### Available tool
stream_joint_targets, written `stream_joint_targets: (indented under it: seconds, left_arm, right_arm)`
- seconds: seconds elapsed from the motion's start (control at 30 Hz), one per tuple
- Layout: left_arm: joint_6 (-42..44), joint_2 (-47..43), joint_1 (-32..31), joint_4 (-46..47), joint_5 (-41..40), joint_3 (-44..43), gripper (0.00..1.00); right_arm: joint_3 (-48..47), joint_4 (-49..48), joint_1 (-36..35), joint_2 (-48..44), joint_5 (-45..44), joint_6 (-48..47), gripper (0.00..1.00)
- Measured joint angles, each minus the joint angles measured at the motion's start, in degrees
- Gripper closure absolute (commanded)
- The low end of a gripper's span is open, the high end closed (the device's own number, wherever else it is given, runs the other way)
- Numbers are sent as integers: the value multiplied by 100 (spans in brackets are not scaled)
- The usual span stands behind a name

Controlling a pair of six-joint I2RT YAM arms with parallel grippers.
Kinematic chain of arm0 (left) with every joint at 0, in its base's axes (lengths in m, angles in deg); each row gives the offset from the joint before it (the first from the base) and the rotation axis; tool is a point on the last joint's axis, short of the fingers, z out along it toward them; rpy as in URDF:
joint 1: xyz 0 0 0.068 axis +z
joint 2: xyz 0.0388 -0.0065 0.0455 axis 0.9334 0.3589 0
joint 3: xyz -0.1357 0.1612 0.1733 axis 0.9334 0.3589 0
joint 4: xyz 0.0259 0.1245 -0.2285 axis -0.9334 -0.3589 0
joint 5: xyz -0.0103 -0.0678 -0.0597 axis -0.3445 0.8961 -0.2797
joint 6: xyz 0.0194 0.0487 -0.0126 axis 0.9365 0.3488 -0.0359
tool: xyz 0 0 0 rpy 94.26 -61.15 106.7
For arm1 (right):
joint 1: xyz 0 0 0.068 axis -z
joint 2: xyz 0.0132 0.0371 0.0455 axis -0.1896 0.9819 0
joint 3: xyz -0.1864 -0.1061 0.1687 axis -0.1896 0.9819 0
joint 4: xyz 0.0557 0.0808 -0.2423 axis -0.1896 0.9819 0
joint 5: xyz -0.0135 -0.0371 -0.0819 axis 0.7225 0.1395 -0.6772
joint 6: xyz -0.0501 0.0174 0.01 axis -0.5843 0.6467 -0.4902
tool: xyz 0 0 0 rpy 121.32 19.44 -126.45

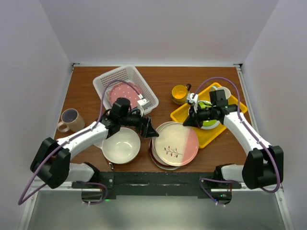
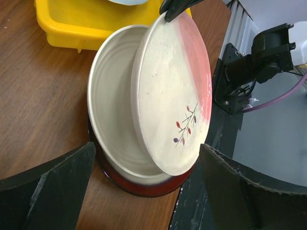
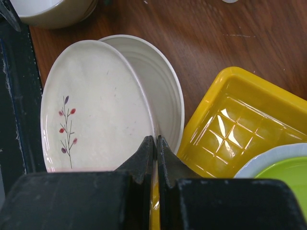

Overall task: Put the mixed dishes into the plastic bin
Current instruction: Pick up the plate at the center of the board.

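Presently, my right gripper has its jaws pressed together on the rim of the cream-pink plate, at the edge nearest the yellow tray. The plate lies tilted on a cream dish stacked in the dark red-rimmed bowl. My left gripper, jaws spread wide, stands at the plate's opposite edge, gripping nothing. The plastic bin, behind, holds the pink dotted plate.

cream-pink plate tilted over cream dish in dark red-rimmed bowl; pink dotted plate sitting in white bin; large cream bowl, yellow mug, pinkish mug outside it
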Motion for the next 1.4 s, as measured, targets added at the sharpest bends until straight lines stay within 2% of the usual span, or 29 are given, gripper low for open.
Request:
stream_joint_targets:
  seconds: [0.63, 0.83, 1.03, 1.2, 1.23, 1.3, 1.33, 1.4]
  left_arm:
    - [-90, 839, -501, -111, -402, -426, 8]
    - [-85, 1029, -675, -234, -496, -601, 13]
    - [-63, 1233, -881, -361, -501, -706, 23]
    - [-24, 1333, -944, -424, -463, -748, 35]
    - [-13, 1360, -949, -444, -439, -761, 40]
    - [15, 1419, -960, -483, -382, -793, 46]
    - [31, 1440, -966, -494, -363, -804, 54]
    - [74, 1480, -977, -531, -356, -822, 61]
  right_arm:
    - [0, -61, 15, -11, 76, 4, 100]
    - [0, -72, 22, -13, 105, 4, 100]
    - [0, -74, 33, -48, 144, 4, 100]
    - [0, -76, 48, -98, 214, 7, 100]
    - [0, -79, 48, -98, 212, 7, 100]
    - [0, -76, 57, -98, 214, 7, 100]
    - [0, -76, 59, -98, 219, 7, 100]
    - [0, -74, 68, -98, 223, 9, 100]
